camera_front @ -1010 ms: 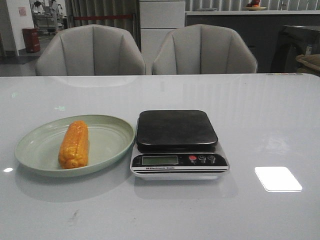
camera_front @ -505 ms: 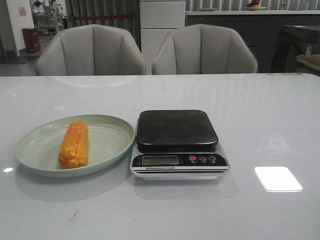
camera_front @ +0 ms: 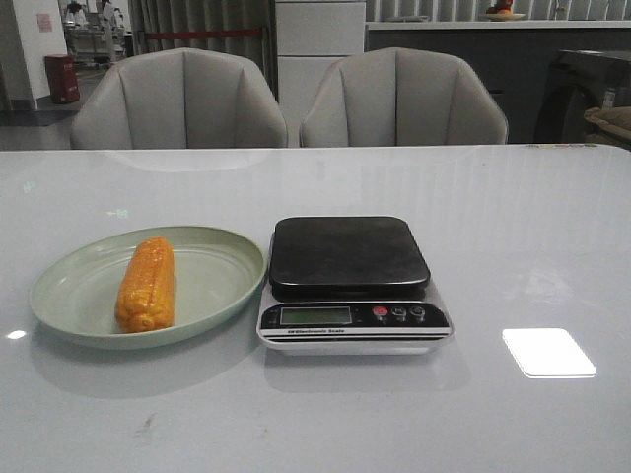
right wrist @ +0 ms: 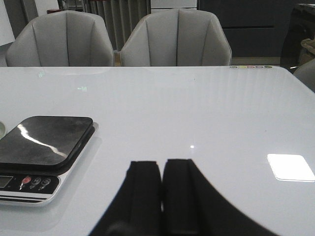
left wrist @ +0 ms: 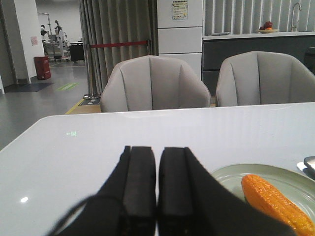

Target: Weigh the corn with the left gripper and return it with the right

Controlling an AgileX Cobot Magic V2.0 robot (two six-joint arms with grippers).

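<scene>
Corn (camera_front: 146,284) lies on plate (camera_front: 212,291), at 9 o'clock of bare scale (camera_front: 348,256): fits pre-weigh or returned. Left gripper (left wrist: 156,183), right gripper (right wrist: 161,191) closed, empty.

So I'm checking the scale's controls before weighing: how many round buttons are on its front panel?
3. On the scale, right of the display, sit a red button, then two dark buttons in a row.
</scene>
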